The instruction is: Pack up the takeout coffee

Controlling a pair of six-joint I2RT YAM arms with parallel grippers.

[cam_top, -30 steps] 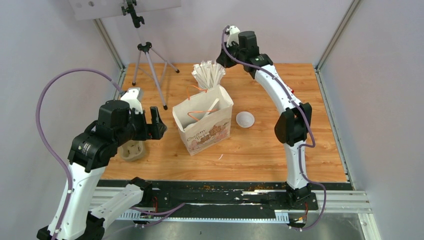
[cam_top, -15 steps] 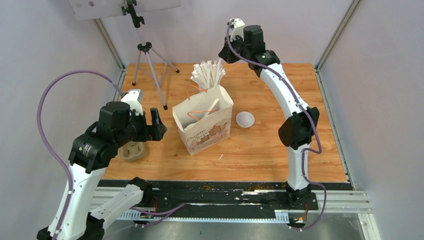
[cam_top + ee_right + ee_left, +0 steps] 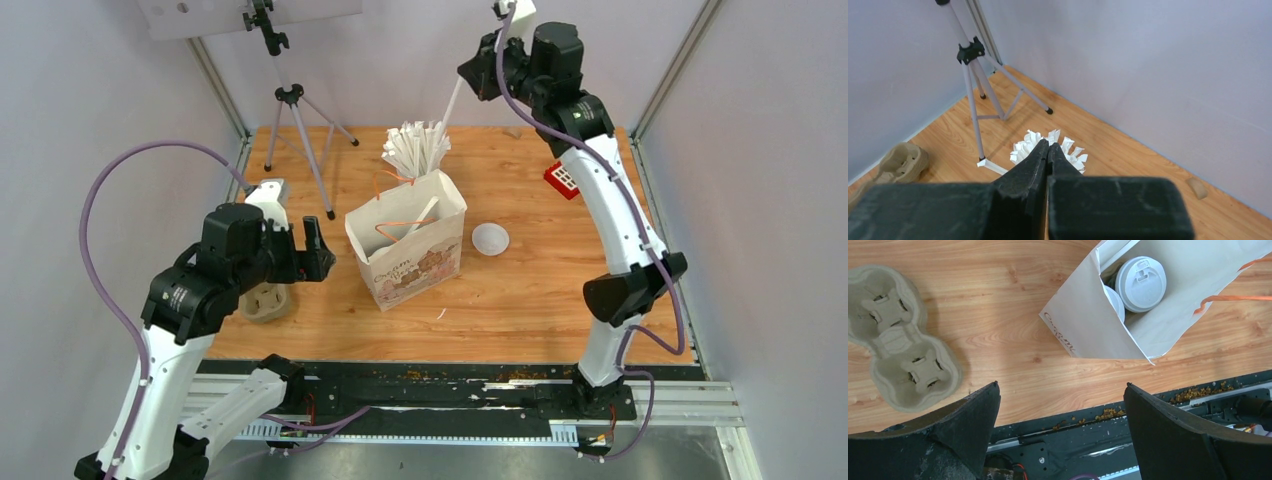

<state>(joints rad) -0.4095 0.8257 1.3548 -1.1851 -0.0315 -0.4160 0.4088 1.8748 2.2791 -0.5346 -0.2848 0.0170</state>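
Right gripper (image 3: 1048, 146) pinches one white stick (image 3: 452, 101), bunch (image 3: 415, 148) below; left gripper (image 3: 1062, 386) gapes wide, empty, lidded cups (image 3: 1140, 284) ahead-right inside the bag (image 3: 1083, 335).

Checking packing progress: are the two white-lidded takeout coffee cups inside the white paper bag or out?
Inside: the left wrist view shows both round white plastic lids side by side within the open white paper bag.
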